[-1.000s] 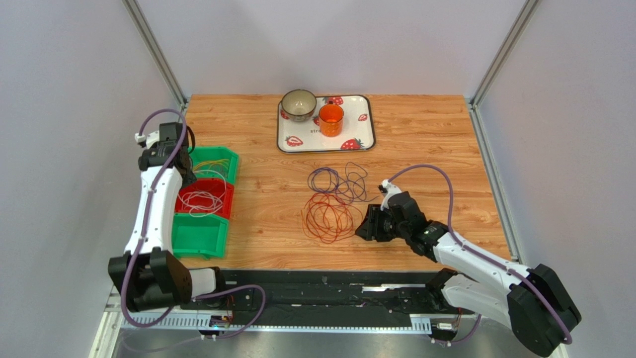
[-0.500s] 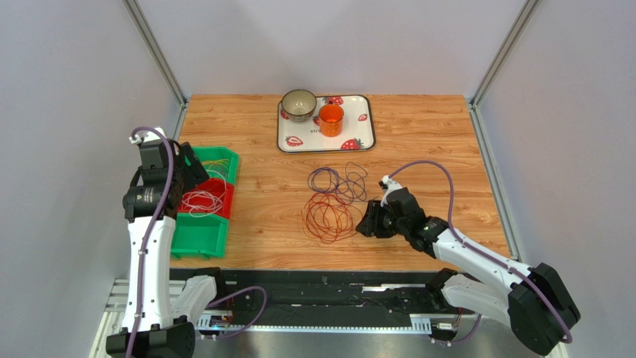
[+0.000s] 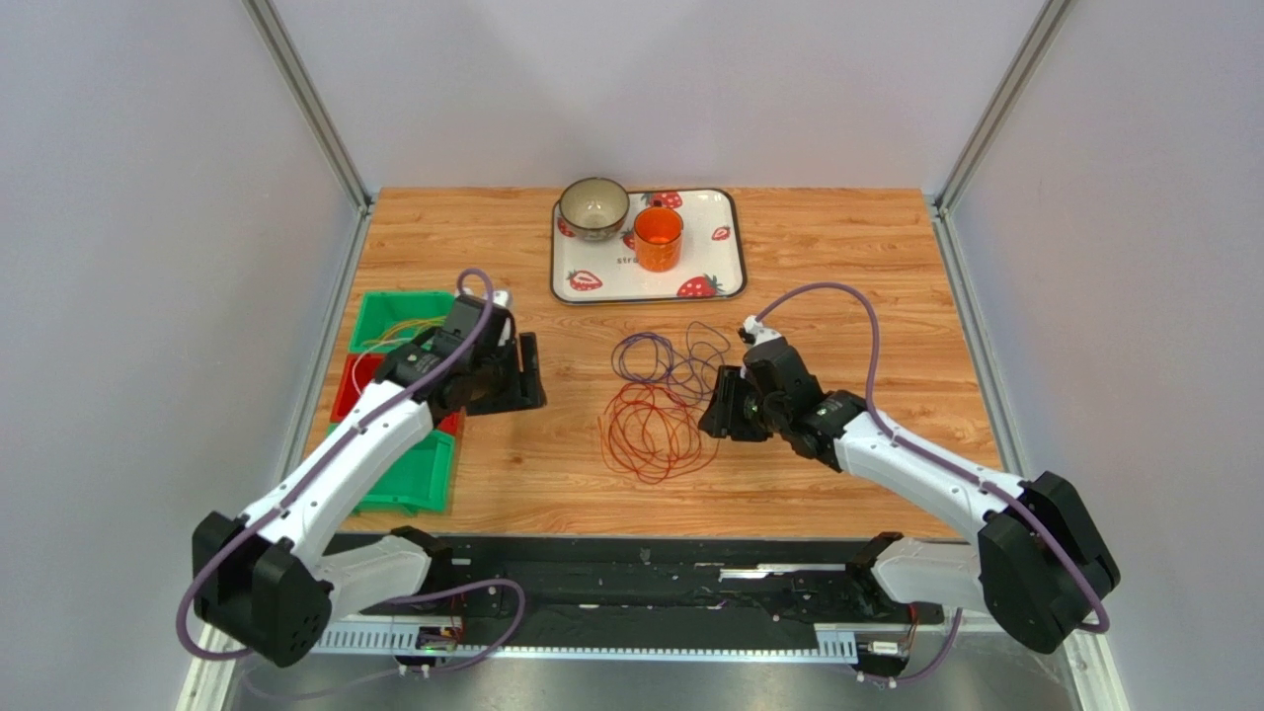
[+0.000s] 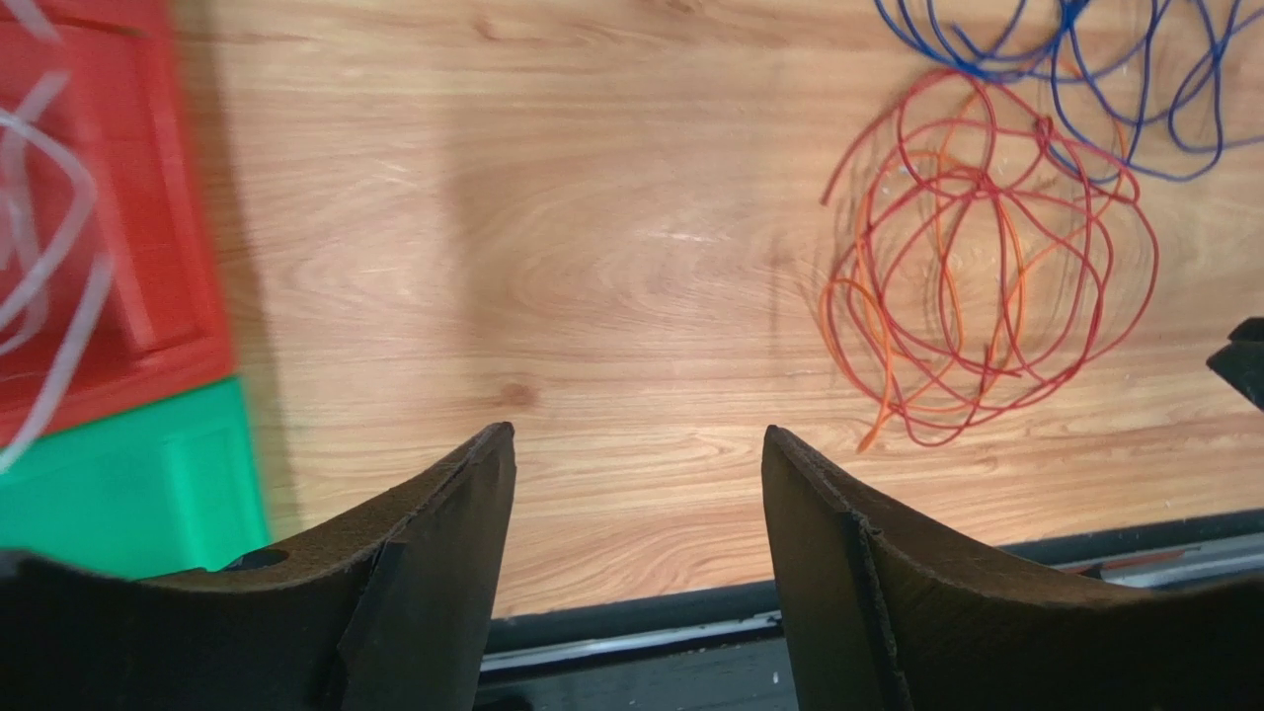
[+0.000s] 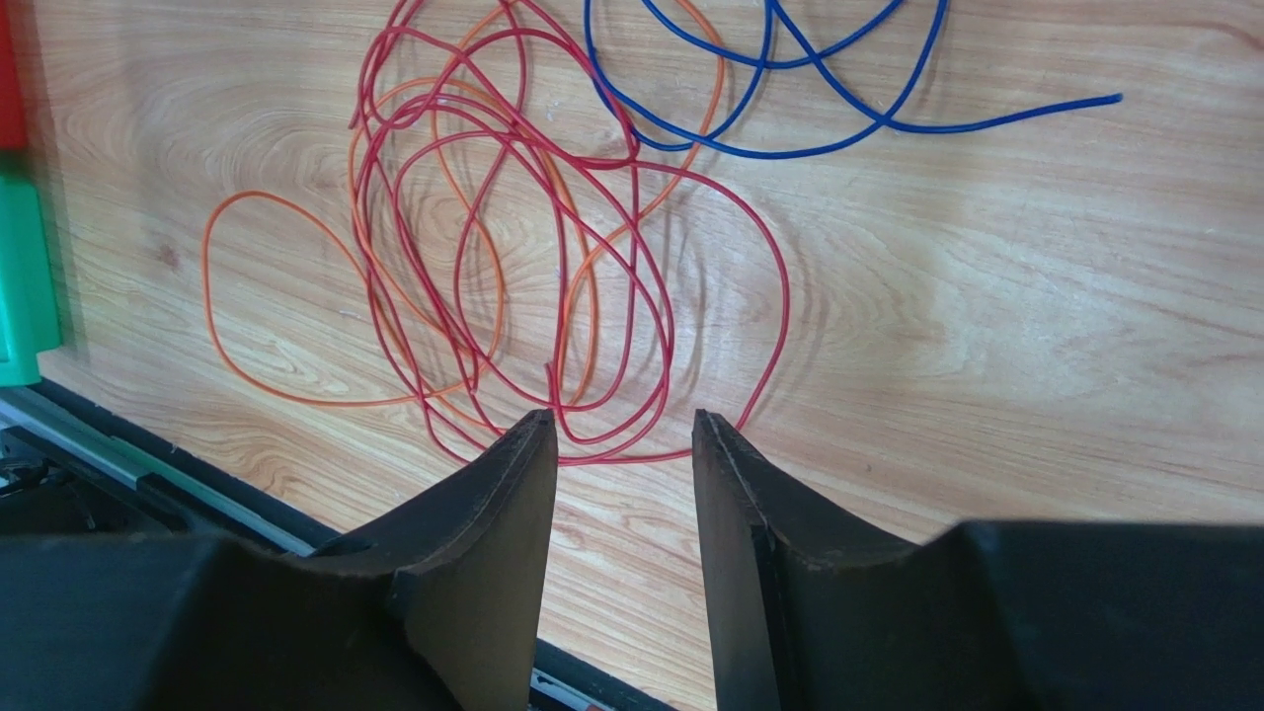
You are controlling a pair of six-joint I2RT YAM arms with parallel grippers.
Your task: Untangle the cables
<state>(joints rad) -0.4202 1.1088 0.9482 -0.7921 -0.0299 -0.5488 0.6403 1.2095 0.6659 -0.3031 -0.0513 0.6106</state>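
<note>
Top external view: the thin, loosely coiled cables (image 3: 660,403) lie near the middle of the wooden surface (image 3: 831,252), between the two arms. They form a red and orange coil (image 3: 649,433) on the side toward the arm bases and a smaller purple-blue coil (image 3: 665,359) just behind it, and the two overlap where they meet. The left pincer (image 3: 522,374) hangs over bare wood to the left of the cables, apart from them. Its dark fingers (image 4: 445,519) are spread wide in the left wrist view, with only wood grain between them. Beside that arm stands a row of plastic bins: a green bin (image 3: 398,314) at the far end, a red bin (image 4: 134,222) with a blurred white wire (image 4: 45,267) in it, and a second green bin (image 4: 134,489) nearest the bases. The right pincer (image 5: 623,425) sits at the right edge of the red and orange coil, its black fingers (image 5: 490,519) set narrowly apart and gripping nothing. The lowest red loop runs across the gap at their tips, though whether it passes between them or merely under them I cannot tell. At the far edge rests a white rectangular tray printed with strawberries (image 3: 653,285), carrying a small ceramic bowl (image 3: 594,208) and an orange cup (image 3: 657,237) side by side.
</note>
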